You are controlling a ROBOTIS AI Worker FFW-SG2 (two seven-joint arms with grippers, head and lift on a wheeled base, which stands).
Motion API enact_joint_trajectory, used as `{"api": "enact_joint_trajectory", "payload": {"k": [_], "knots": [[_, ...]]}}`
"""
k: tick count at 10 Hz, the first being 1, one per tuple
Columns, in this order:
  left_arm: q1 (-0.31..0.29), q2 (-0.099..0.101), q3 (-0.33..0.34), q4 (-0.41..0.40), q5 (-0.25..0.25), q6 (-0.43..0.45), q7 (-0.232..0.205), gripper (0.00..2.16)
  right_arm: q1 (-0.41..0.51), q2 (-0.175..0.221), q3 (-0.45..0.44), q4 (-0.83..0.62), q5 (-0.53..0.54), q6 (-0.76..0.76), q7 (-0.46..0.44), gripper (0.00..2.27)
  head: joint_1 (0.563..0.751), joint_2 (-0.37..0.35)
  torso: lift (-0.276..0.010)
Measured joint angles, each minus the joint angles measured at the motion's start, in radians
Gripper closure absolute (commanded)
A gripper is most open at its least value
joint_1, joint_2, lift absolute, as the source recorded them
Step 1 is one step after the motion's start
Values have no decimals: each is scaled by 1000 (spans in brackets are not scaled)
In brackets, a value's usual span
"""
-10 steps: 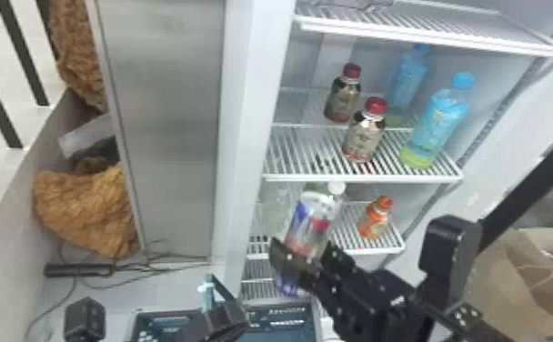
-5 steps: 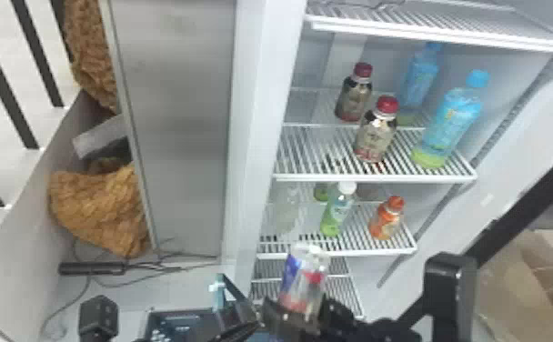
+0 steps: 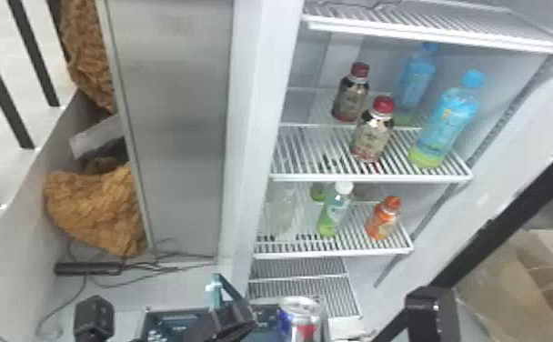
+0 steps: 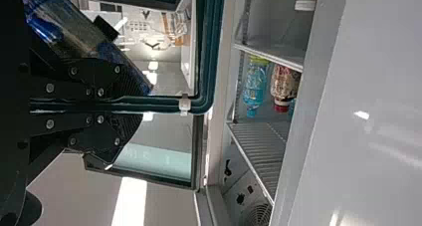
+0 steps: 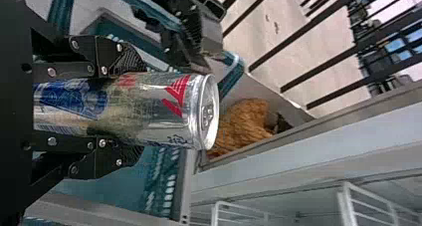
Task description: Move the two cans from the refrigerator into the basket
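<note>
can (image 3: 299, 320) points its tab end up at my head camera, long axis in line with the fingers of my right hand (image 3: 430, 314), which grips it near the basket (image 3: 175, 310), while my left hand (image 3: 234, 320) pinches the basket's rim and bottles stand in the refrigerator (image 3: 262, 136).

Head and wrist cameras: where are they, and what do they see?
Head view: on the head, looking forward and down at the fridge; both arms show.
Left wrist view: on that wrist, facing the fridge past the left gripper on the basket.
Right wrist view: on that wrist, looking across the basket, right gripper and can.
Head and right wrist share that can.
</note>
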Motion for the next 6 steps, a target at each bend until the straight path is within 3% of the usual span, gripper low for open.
{"api": "enact_joint_trajectory", "payload": {"k": [2, 3, 6], "knots": [[2, -1, 0, 0, 1, 0, 0, 1191, -10, 1, -5, 19, -1, 26, 14, 306, 695, -222, -31], [2, -1, 0, 0, 1, 0, 0, 1191, -12, 1, -5, 22, -3, 31, 15, 134, 695, -223, -31], [6, -1, 2, 0, 2, 0, 0, 1190, -12, 8, -19, 19, 7, 18, 21, 105, 695, -227, -31]]}}
